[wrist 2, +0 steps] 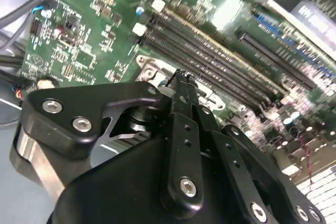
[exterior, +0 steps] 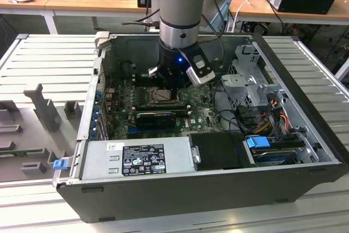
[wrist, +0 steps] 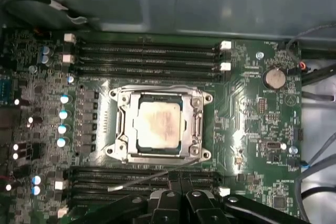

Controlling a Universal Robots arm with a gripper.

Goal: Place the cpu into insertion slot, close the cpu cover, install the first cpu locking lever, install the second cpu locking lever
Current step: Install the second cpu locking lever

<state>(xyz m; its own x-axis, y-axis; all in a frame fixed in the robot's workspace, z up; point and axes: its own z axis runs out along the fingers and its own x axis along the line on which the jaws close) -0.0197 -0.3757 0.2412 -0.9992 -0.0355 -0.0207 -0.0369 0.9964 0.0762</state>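
While the arm is reaching down into the open computer case (exterior: 305,151) in the exterior view, the gripper (wrist: 178,184) is hovering over the motherboard (wrist: 252,129) with its jaws clenched together, grasping nothing. The cpu (wrist: 159,125) is sitting in the insertion slot (wrist: 122,129), with the cpu cover (wrist: 197,125) lying closed around it. One thin locking lever (wrist: 152,176) is sticking out free, angled toward eight o'clock from the socket's lower corner, near the fingertips.
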